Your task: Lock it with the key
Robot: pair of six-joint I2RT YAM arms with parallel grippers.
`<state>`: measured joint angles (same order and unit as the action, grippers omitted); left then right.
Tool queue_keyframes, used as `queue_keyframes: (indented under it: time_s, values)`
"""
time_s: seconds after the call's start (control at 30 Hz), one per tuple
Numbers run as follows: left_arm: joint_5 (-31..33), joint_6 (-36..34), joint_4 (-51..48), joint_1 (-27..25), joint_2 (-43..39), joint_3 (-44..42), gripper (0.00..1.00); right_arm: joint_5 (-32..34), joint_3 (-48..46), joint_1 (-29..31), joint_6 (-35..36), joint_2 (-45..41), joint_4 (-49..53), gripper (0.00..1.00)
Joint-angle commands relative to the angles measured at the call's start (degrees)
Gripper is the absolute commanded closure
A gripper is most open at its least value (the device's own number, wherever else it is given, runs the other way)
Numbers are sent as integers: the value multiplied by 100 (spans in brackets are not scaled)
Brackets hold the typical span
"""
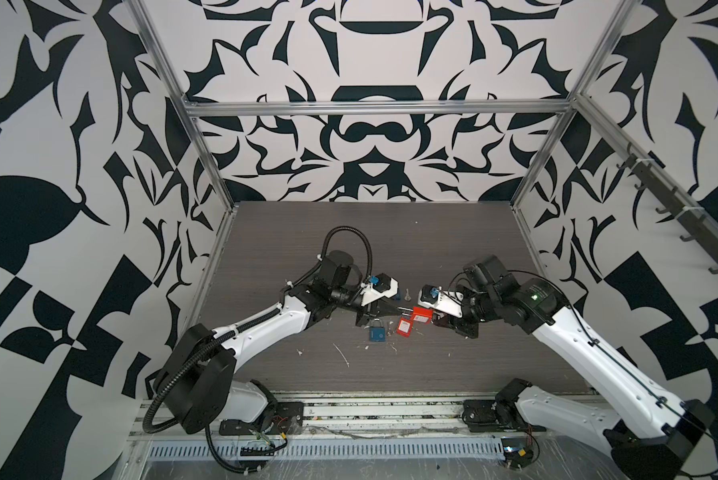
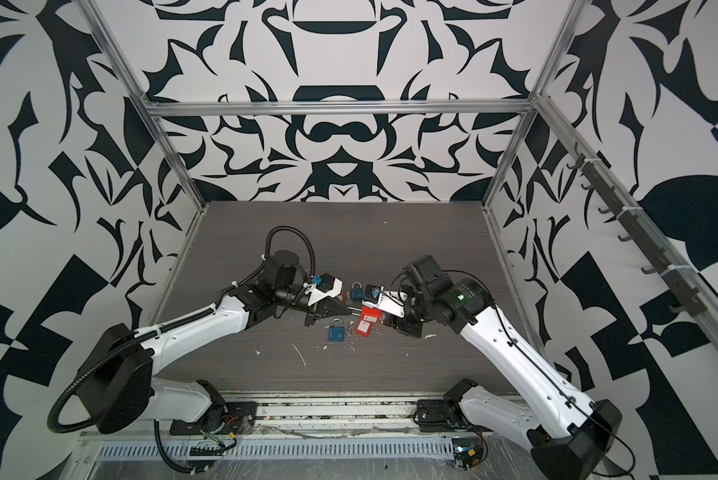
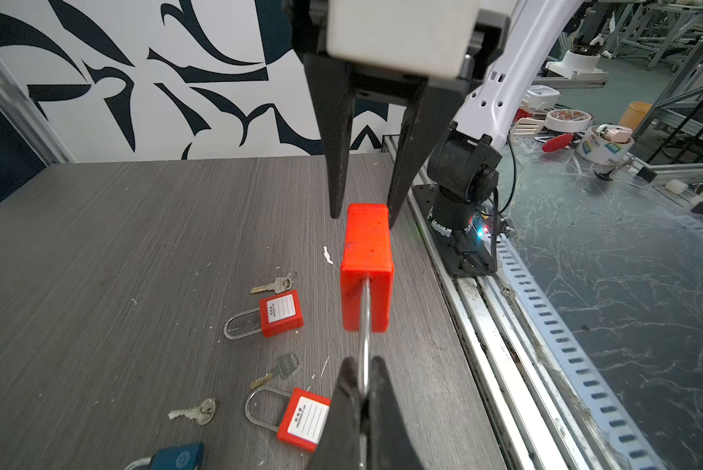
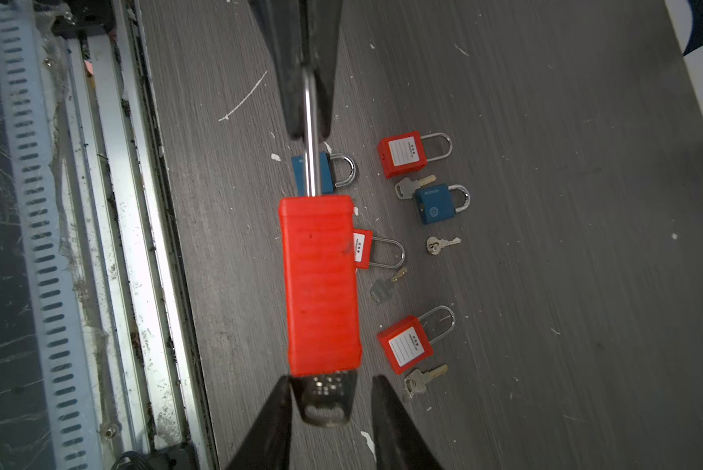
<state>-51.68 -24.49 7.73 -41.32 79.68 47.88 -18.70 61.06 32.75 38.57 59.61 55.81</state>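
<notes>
Left wrist view: a tabletop padlock's white label (image 3: 304, 417) reads "PROPERTY OF". Both arms reach inward: the left gripper (image 3: 363, 366) pinches the shackle (image 3: 365, 321) of the raised red padlock (image 3: 367, 264); the right gripper (image 4: 331, 380) has its jaws apart around the key (image 4: 325, 407).

White-shelled arms (image 1: 266, 324) with black joints, corrugated black cable (image 1: 346, 227), green indicator light (image 1: 535, 296).

— Where is room opening?
— Upper middle in both top views, the table (image 1: 390, 241) is lying bare.
— What is blocking?
— A red padlock (image 1: 422, 312) is bridging left gripper (image 3: 362, 366) and right gripper (image 4: 331, 378); padlocks (image 1: 377, 333) and keys (image 4: 442, 244) are crowding below.
</notes>
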Motion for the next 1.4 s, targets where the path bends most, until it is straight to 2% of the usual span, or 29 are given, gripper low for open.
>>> queue_keyframes:
  time_s: [0.0, 0.1, 0.27, 0.4, 0.5, 0.6, 0.8, 1.0, 1.17, 1.37]
  values:
    - [-158, -72, 35, -16, -137, 169, 100, -268, -130, -20, -151, 50, -231, 68]
    - [-163, -43, 51, -16, -100, 180, 100, -264, -249, -15, -157, 18, -443, 72]
    - [-193, 19, 59, -18, -38, 208, 100, 225, -629, -15, -104, -309, -1371, 80]
    - [-215, 57, -64, -23, 49, 299, 100, 610, -1006, -18, 133, -562, -1968, 79]
    - [-207, 50, -226, -23, 100, 395, 100, 713, -993, -19, 286, -699, -1752, 65]
    - [-201, 4, -319, -22, 111, 437, 100, 717, -827, -15, 353, -846, -1265, 59]
    - [-176, -318, -833, -28, 221, 719, 100, 455, -300, -16, 262, -796, -189, 58]
    - [-202, -370, -883, -35, 283, 808, 100, 212, -175, -15, 227, -759, -410, 62]
    - [-169, -457, -1050, -60, 326, 928, 100, -346, -166, -17, 222, -499, -447, 73]
    - [-149, -988, -1877, -60, 489, 1319, 100, -419, -250, -17, 274, -517, -561, 83]
